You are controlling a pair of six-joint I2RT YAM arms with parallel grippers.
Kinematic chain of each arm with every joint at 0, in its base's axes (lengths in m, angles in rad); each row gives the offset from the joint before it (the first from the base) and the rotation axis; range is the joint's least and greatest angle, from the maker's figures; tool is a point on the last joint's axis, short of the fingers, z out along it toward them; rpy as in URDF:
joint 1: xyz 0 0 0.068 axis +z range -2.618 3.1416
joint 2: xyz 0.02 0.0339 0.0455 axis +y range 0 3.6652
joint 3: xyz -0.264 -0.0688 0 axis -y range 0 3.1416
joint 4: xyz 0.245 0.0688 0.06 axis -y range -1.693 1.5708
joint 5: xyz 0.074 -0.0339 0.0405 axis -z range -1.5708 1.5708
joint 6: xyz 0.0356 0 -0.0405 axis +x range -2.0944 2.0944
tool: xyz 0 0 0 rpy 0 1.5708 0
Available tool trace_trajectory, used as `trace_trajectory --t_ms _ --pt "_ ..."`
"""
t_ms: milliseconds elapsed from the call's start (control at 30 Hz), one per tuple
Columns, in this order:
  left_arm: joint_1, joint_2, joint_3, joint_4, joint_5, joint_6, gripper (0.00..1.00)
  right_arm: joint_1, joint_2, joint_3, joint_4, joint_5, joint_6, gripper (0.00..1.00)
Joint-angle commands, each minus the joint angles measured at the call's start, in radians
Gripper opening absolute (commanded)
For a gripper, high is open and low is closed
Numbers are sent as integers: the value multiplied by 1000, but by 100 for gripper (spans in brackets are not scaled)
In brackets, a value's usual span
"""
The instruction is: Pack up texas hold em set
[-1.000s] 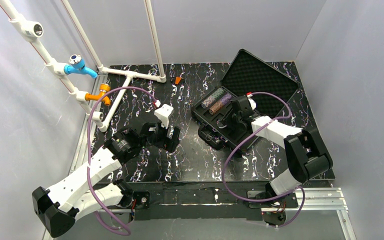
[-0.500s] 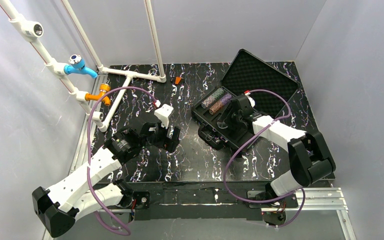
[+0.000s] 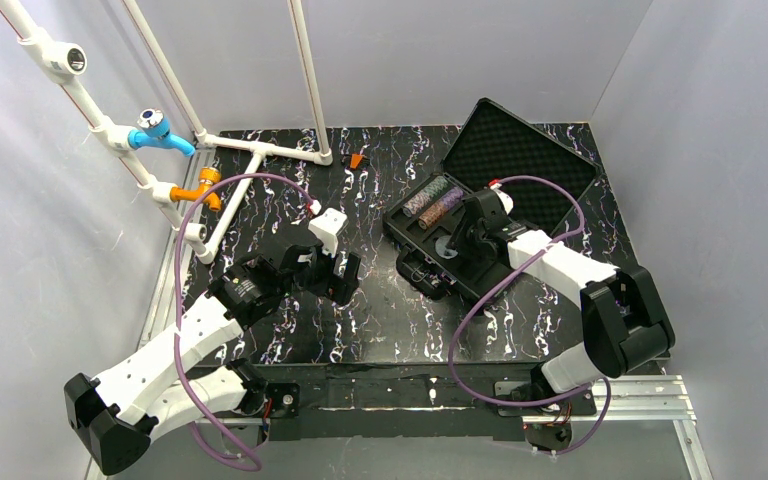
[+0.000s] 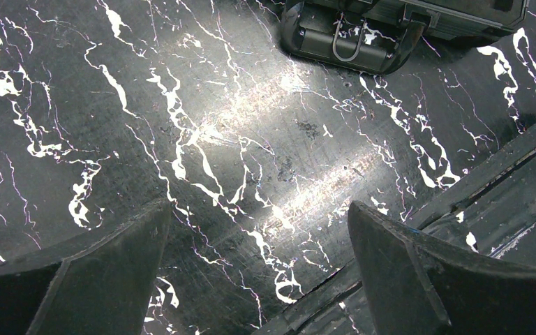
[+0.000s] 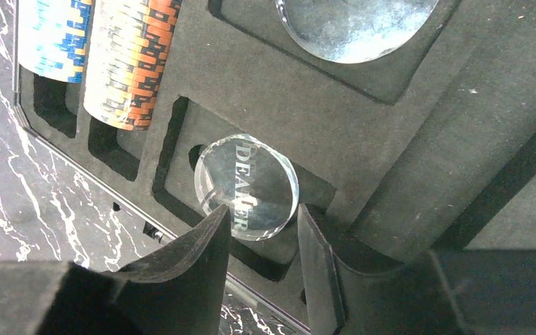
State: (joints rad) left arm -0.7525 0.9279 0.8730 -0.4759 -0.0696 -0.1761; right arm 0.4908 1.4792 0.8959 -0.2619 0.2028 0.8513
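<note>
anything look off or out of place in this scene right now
The clear dealer button looks askew: it seems to lean in a rectangular recess of the case rather than lie flat, right by the right gripper. A small orange piece lies loose, well outside the case.

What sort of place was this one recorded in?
Likely a lab test booth: plain grey walls close in a black marbled table, with a white pipe rig at the back and a metal mounting rail in front.
</note>
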Motion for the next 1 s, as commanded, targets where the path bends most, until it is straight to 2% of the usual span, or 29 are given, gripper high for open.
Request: trace_trajectory --t_ms 0,367,800,967 --pt "-4 -6 -3 -13 -6 3 98 -13 30 35 -71 35 -47 48" --pt "-5 -5 -3 -15 -8 4 98 -12 77 50 -17 -24 -47 37" --pt "-6 -12 -5 -17 -11 4 98 -12 92 57 29 -52 -64 36" --pt "-6 -15 -5 -16 -14 3 98 -12 67 62 29 -48 -105 38"
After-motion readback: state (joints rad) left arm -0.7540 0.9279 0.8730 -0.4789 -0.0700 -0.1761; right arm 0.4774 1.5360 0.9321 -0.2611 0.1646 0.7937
